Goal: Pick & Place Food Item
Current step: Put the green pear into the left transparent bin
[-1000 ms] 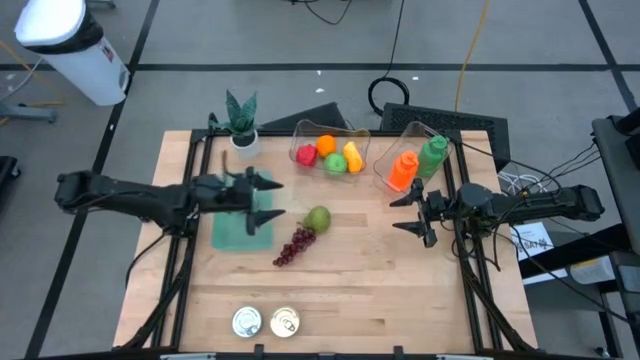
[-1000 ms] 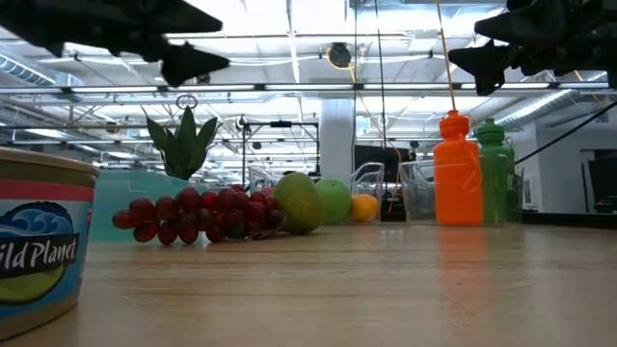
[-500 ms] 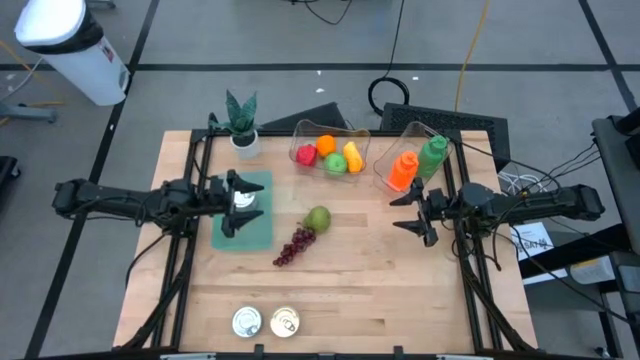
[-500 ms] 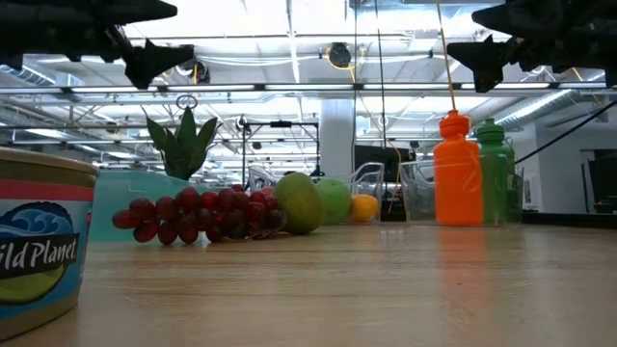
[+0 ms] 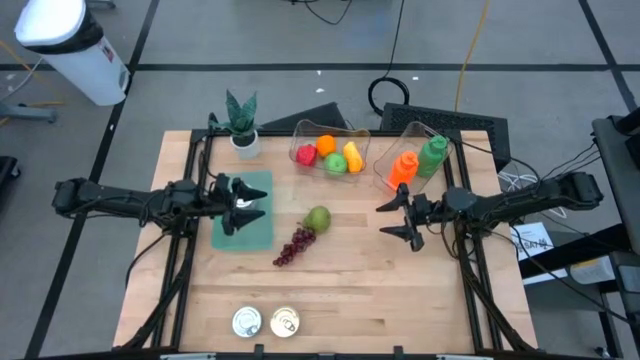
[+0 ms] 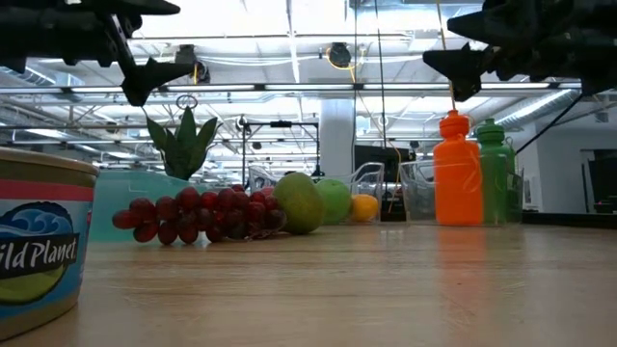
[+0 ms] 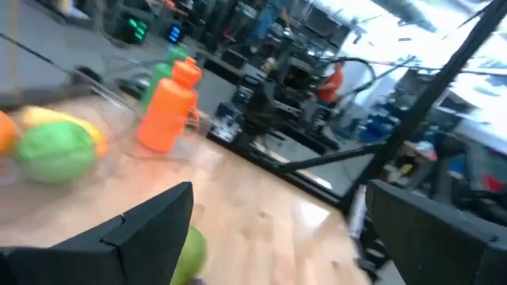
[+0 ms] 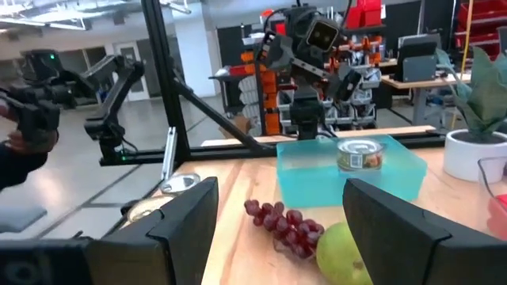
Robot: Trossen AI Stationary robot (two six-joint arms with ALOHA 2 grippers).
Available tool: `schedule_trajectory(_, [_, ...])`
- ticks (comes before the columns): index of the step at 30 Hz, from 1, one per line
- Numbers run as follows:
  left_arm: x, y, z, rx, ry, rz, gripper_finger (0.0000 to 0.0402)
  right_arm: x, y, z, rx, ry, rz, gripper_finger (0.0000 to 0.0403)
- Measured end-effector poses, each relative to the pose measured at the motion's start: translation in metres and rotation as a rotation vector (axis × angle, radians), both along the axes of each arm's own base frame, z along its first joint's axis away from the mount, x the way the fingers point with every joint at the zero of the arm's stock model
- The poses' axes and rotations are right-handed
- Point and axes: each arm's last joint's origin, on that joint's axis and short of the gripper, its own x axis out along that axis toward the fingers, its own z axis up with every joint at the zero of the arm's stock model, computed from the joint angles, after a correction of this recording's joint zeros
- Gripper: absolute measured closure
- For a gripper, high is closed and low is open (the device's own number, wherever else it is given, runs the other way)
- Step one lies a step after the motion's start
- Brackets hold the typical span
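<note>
- The nearest can (image 6: 34,246) in the low view carried a label reading "ild Planet"; its first letter was cut off at the edge.
- The pear (image 5: 318,218) was green, lying on the wooden table (image 5: 400,290) and touching the top of the dark red grapes (image 5: 293,246).
- A small can (image 5: 243,199) sat in the teal tray (image 5: 250,232), and two more cans (image 5: 265,322) stood near the table's front edge.
- The left gripper (image 5: 243,204) hung over the tray, its fingers spread apart with nothing between them.
- The right gripper (image 5: 396,218) hovered right of the pear, its fingers apart and empty.
- An orange bottle (image 5: 402,169) and a green bottle (image 5: 432,155) stood in a clear bin.
</note>
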Motion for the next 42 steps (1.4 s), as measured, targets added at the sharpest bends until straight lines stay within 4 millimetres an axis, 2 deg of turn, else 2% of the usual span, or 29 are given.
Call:
schedule_trajectory(5, [0.0,-0.003,-0.001,-0.03,0.007,-0.105,0.0014,0.0,0.0,-0.002,-0.034,0.013,-0.004,0.0147])
schedule_trajectory(8, [0.0,-0.009,-0.001,-0.06,0.014,-0.201,0.0018,0.001,0.0,-0.003,0.031,0.027,0.0,0.0147])
schedule_trajectory(13, [-0.001,-0.017,-0.005,-0.091,0.054,-0.196,0.0028,0.013,0.0,-0.014,0.036,0.117,-0.117,0.0147])
schedule_trajectory(16, [-0.001,-0.017,-0.005,-0.063,0.05,-0.157,0.0029,0.028,-0.001,-0.016,0.037,0.14,-0.17,0.0147])
schedule_trajectory(19, [-0.001,-0.017,-0.004,-0.035,0.047,-0.134,0.0024,0.043,0.002,-0.015,0.043,0.132,-0.13,0.0147])
schedule_trajectory(22, [-0.001,-0.017,-0.005,-0.018,0.047,-0.124,0.0024,0.061,0.008,-0.019,-0.022,0.15,-0.063,0.0147])
schedule_trajectory(26, [-0.001,-0.017,-0.005,-0.009,0.049,-0.124,0.0031,0.091,0.02,-0.029,-0.141,0.248,-0.046,0.0147])
schedule_trajectory(31, [-0.001,-0.017,-0.006,-0.008,0.062,-0.125,0.0038,0.13,0.022,-0.032,-0.186,0.403,-0.159,0.0141])
schedule_trajectory(37, [-0.001,-0.017,-0.01,-0.005,0.101,-0.124,0.0034,0.158,0.014,-0.032,-0.244,0.527,-0.185,0.009])
schedule_trajectory(42, [-0.001,-0.017,-0.01,-0.005,0.104,-0.124,0.004,0.176,0.009,-0.049,-0.323,0.576,-0.183,0.004])
